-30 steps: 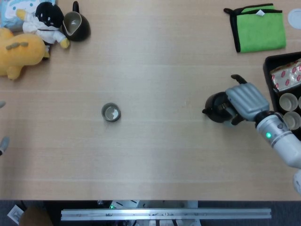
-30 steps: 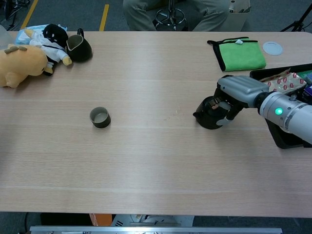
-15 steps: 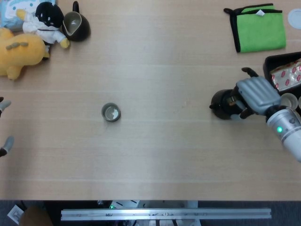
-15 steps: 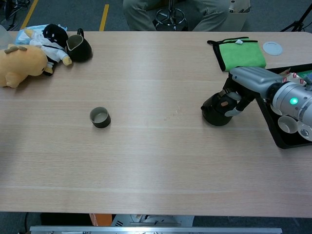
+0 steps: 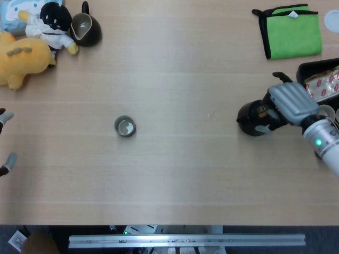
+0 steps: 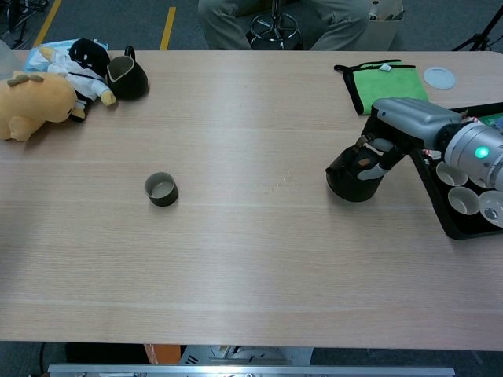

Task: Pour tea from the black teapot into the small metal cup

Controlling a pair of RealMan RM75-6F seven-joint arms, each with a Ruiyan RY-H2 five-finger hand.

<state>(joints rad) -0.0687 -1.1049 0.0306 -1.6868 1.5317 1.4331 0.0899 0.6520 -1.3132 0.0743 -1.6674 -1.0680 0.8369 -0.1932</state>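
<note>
Fingers of your right hand [image 5: 288, 103] curl around the black teapot [image 5: 253, 118], with the small metal cup [image 5: 125, 126] well apart at nine o'clock.

Grey ribbed right hand [image 5: 288, 103], grey fingertips, silver forearm, green indicator light

Pale matt wood-grain table [image 6: 251, 259], glossy black teapot [image 6: 350, 179] under a smooth grey plastic-looking right hand [image 6: 393, 129], dull metal cup [image 6: 160, 189], fuzzy green cloth [image 6: 387, 88] with black trim, soft yellow plush toy [image 6: 31, 106], shiny dark jug [image 6: 127, 77]
</note>
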